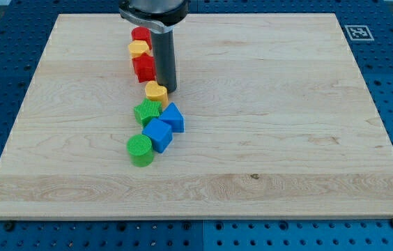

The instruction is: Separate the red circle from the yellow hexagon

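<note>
A red round block [140,35] stands near the view's top, partly hidden by the arm. A yellow block, probably the hexagon [138,48], touches it just below. Under that sits a second red block [143,67] of uneven shape. My tip [168,90] rests on the board just right of this red block and touches the right side of a second yellow block [155,91]. The rod hides part of the column's right side.
Below the second yellow block lie a green star-like block [147,111], a blue block [173,116], a blue cube [158,133] and a green cylinder [140,150], all close together. The wooden board [287,125] sits on a blue perforated table.
</note>
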